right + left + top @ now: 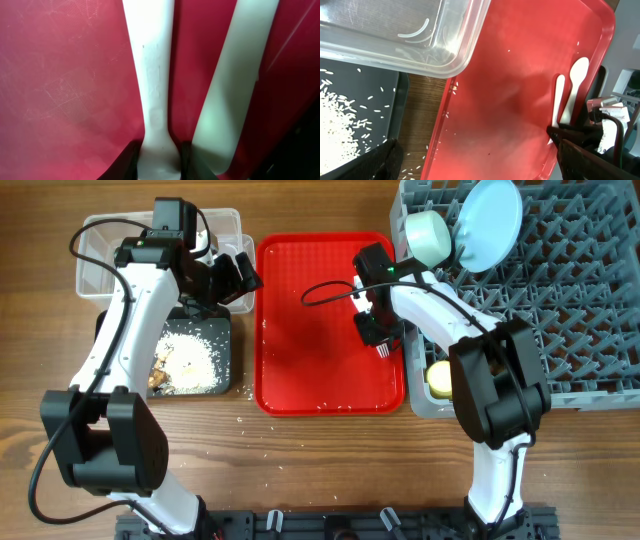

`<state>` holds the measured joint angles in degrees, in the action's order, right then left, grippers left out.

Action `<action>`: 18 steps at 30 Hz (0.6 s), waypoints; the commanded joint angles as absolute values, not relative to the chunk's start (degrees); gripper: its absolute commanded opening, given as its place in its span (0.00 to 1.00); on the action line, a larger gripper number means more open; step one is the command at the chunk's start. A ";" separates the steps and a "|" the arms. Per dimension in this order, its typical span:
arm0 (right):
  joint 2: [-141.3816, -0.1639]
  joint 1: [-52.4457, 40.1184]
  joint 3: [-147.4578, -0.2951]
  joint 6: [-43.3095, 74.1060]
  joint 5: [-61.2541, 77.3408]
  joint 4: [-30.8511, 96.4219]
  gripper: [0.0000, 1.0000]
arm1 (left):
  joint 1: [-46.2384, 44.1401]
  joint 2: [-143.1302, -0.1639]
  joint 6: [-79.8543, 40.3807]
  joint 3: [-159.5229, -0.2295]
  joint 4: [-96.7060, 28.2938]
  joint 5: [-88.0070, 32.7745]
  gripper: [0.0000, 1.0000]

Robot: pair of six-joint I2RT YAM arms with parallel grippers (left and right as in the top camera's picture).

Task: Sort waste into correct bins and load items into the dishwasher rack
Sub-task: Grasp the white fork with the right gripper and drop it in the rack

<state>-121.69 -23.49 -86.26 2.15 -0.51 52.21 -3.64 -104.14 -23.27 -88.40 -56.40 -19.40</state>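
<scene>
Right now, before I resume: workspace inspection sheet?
Surface: wooden table, a few stray grains by the black tray.
Job's things: blue plate, mint bowl and yellow cup in grey rack; white fork and white spoon on red tray; clear tub; black tray holds white rice and some brown food.
Clutter: nothing seen.
Grippers: left gripper open, empty; right gripper closed on the fork.
Cables: black cable loops over red tray.
Surroundings: nothing seen.

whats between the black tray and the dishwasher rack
The red serving tray, carrying a white fork and a white spoon, with the right gripper closed on the fork. The overhead view shows it.
</scene>
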 commanded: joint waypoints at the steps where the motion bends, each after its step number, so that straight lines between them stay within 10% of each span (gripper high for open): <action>1: -123.63 -23.62 -84.62 3.18 1.45 53.49 0.12 | -3.20 -103.11 -23.59 -89.01 -56.38 -19.86 1.00; 18: -97.82 -19.22 -94.67 3.60 4.19 66.92 0.14 | -3.20 -103.11 -23.59 -89.01 -56.36 -19.86 1.00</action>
<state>-103.92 -22.57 -93.08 0.56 6.17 66.30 -3.62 -104.14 -23.27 -88.40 -56.38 -19.40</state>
